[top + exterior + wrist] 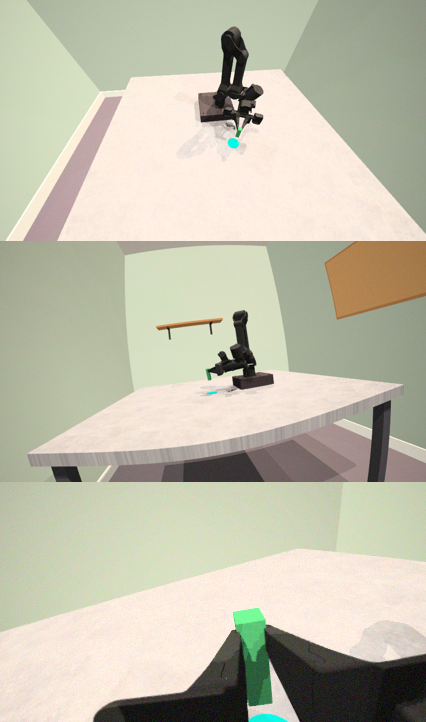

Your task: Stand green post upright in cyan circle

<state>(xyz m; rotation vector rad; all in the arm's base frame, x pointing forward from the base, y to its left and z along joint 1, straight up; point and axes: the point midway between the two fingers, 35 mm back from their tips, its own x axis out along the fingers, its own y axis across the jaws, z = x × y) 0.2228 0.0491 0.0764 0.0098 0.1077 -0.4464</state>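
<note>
Gripper (239, 128) (208, 370) (250, 634) pinching green post (238, 132) (208, 374) (257, 677), near upright, above table (215, 185) (179, 419) (150, 647); 1 cyan circle (233, 142) (211, 392) (268, 718) below.

The circle (233, 143) (211, 392) (268, 718), low in front of the pincer (239, 128) (208, 370) (253, 632) in the wrist picture, gets cut off at the bottom edge (only its top bit shows). The pincer's two sides run off that picture too. From outside, its tips are too small to tell apart.

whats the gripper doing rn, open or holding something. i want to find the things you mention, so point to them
Black parallel-jaw gripper (239, 128) (208, 370) (250, 634): closed on the green rectangular post (238, 133) (208, 375) (258, 679), holding it above the table (191, 191) (179, 416) (165, 632).
</note>
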